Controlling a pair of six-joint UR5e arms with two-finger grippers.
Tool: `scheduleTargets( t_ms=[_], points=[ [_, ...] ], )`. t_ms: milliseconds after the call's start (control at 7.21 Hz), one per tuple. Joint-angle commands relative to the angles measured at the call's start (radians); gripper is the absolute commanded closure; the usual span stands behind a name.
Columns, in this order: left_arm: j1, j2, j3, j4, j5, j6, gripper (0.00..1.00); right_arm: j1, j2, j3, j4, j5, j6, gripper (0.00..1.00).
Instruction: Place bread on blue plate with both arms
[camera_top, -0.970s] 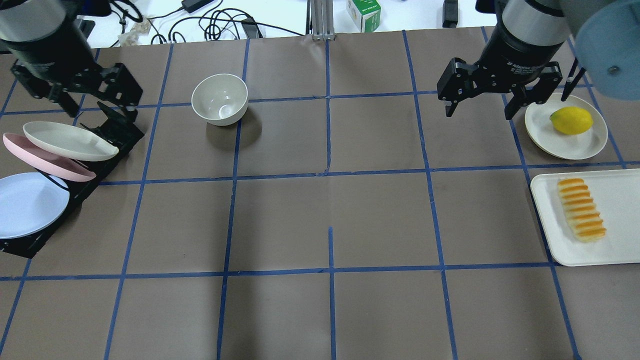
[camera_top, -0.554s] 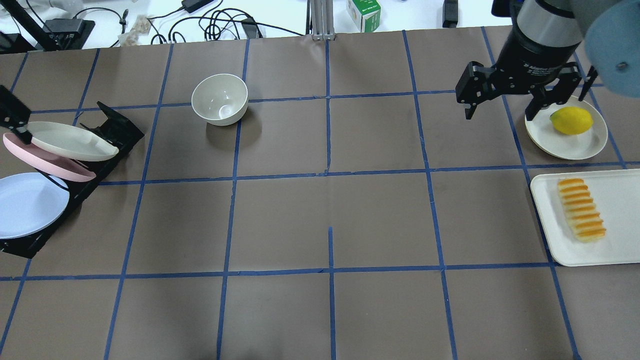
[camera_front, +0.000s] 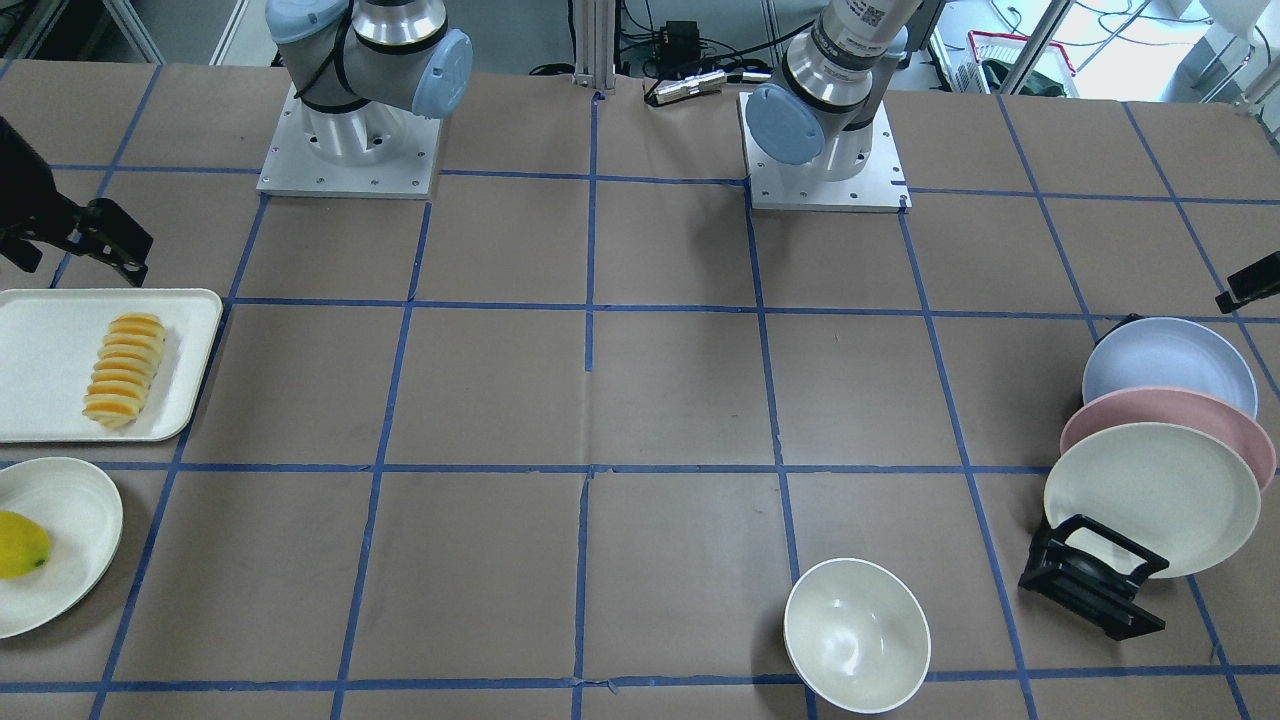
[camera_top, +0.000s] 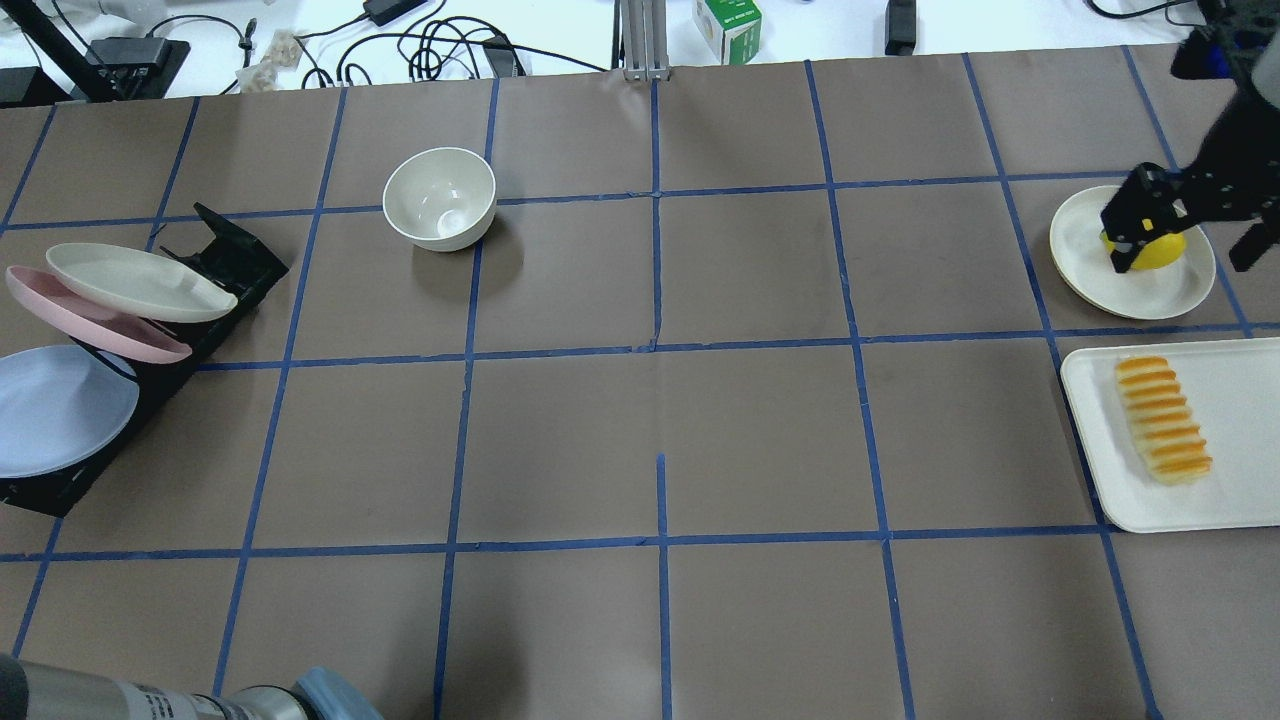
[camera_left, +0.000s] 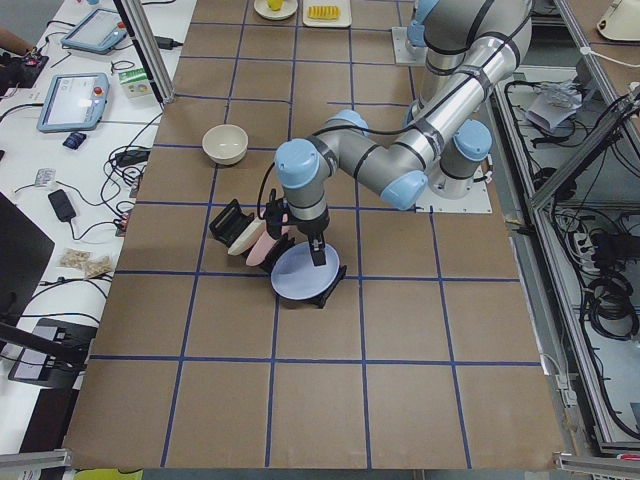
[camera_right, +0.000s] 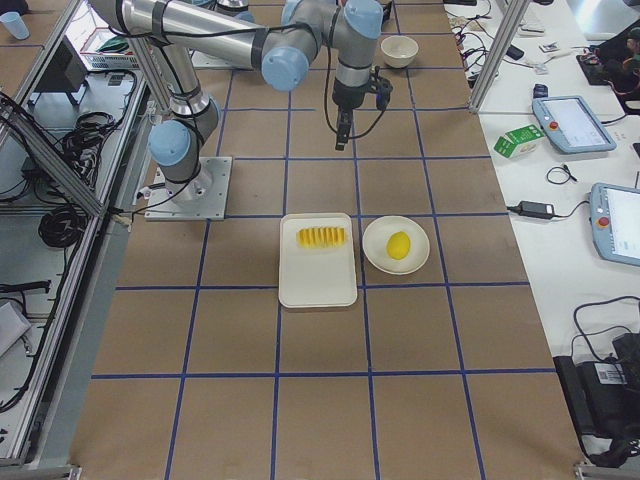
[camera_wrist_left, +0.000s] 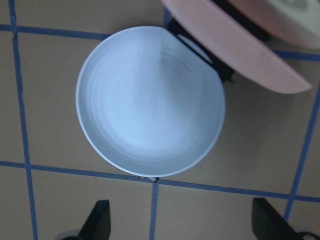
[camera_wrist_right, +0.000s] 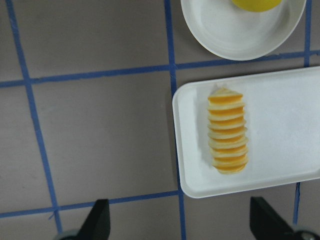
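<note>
The bread (camera_top: 1162, 420) lies on a white tray (camera_top: 1240, 400) at the table's right edge; it also shows in the front view (camera_front: 122, 370) and the right wrist view (camera_wrist_right: 227, 131). The blue plate (camera_top: 55, 410) leans in the front slot of a black rack (camera_top: 230, 255) at the far left, and fills the left wrist view (camera_wrist_left: 150, 102). My left gripper (camera_wrist_left: 182, 222) is open and empty above the blue plate. My right gripper (camera_top: 1183, 262) is open and empty, high up by the tray's far end; in its wrist view (camera_wrist_right: 182, 222) the bread lies just ahead.
A pink plate (camera_top: 90, 320) and a cream plate (camera_top: 135, 283) stand in the same rack behind the blue one. A white bowl (camera_top: 440, 197) sits at the back, left of centre. A white plate (camera_top: 1150, 290) with a yellow fruit (camera_front: 20, 545) sits just beyond the tray.
My left gripper has left the overhead view to the left. My right gripper has moved right, from the table's back middle-right to over the fruit plate. Both stay open.
</note>
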Motion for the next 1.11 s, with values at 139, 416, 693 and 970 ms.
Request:
scheduleTargets(
  t_ms=[139,416,693,970],
  points=[
    [0.015,-0.052,-0.165,0.274,-0.019,-0.251,0.00,-0.178,0.045,0.191,-0.277,0.008,-0.257,0.00],
    [0.019,-0.088,-0.242,0.486,-0.013,-0.232,0.00,-0.219,0.065,0.317,-0.430,0.013,-0.267,0.00],
    [0.024,-0.085,-0.232,0.480,-0.011,-0.220,0.06,-0.224,0.112,0.359,-0.529,0.007,-0.273,0.00],
    [0.024,-0.086,-0.229,0.481,0.021,-0.211,0.69,-0.242,0.213,0.361,-0.578,0.009,-0.268,0.00]
  ],
)
